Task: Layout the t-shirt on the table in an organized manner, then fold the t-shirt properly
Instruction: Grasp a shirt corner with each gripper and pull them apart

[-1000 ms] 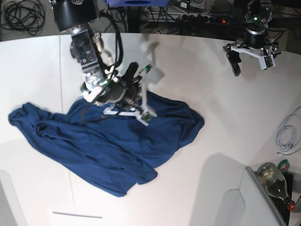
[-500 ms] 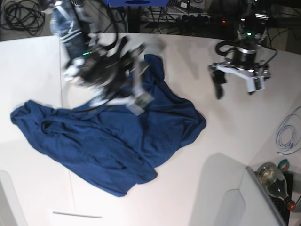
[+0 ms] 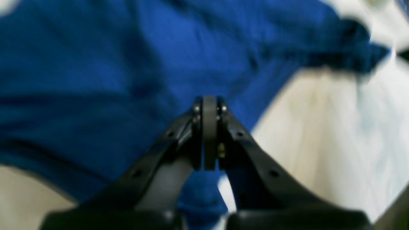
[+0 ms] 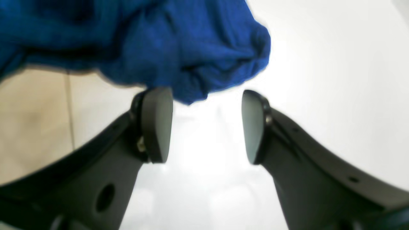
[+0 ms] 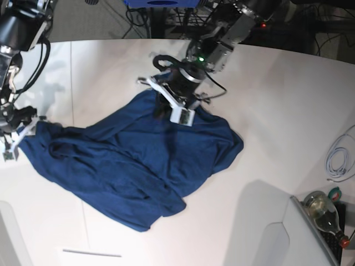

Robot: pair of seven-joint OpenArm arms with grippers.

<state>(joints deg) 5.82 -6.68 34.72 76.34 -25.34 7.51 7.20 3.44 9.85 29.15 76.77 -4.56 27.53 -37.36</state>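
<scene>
Swapped roles within the last second. Left tool, a second ago parked spread wide at the far side of the surface, now down at the upper edge of the t-shirt, near its middle; in the left wrist view the tips pressed together, blue cloth behind and below them, but whether a fold is pinched between them cannot be told from the blur. Right tool, earlier bunched over the same upper edge and apparently lifting it, now off at the shirt's outer corner; in the right wrist view the pads spread apart with a lump of cloth just beyond them, nothing between. Shirt lying crumpled and diagonal across the middle of the surface, upper edge since dropped flat, one corner trailing toward the near edge. Reads as a hand-over of the far edge: one end let go, the other taken or about to be. Layout only begun, no sleeve or hem squared, folding not started. Likely next: outer corner gripped, then a pull apart to stretch the cloth flat.
</scene>
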